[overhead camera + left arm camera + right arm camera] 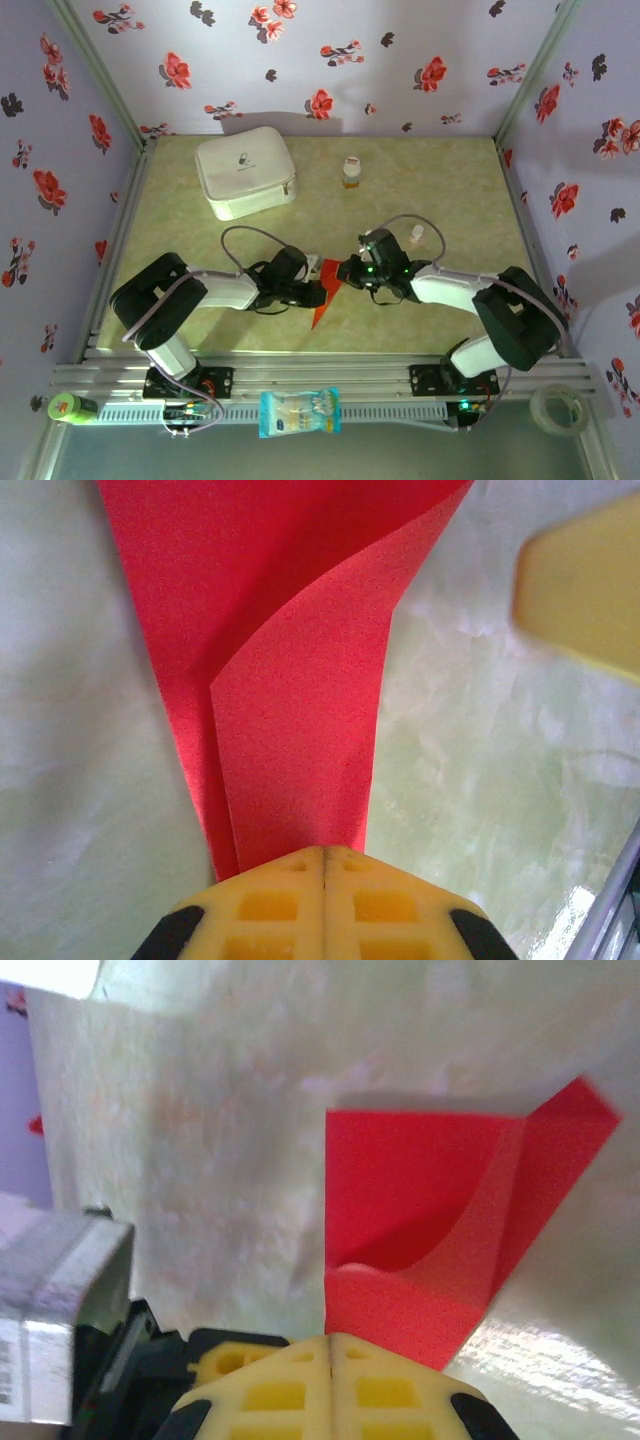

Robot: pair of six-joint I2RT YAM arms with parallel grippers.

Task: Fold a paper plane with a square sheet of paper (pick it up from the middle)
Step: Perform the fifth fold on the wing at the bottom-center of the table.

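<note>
A pale green, marbled table [440,190] was seen, bounded at its near edge by a silver aluminium rail [330,378]. A white rounded zip case [245,172] was laid flat at the far left. A small clear bottle with a yellow label [350,172] was stood upright near the far middle, well apart from the case. A smaller white-capped bottle [417,235] was stood right of centre. A folded bright red sheet of paper [322,305] was found at the near middle; whether its tip touched the table could not be told.
</note>
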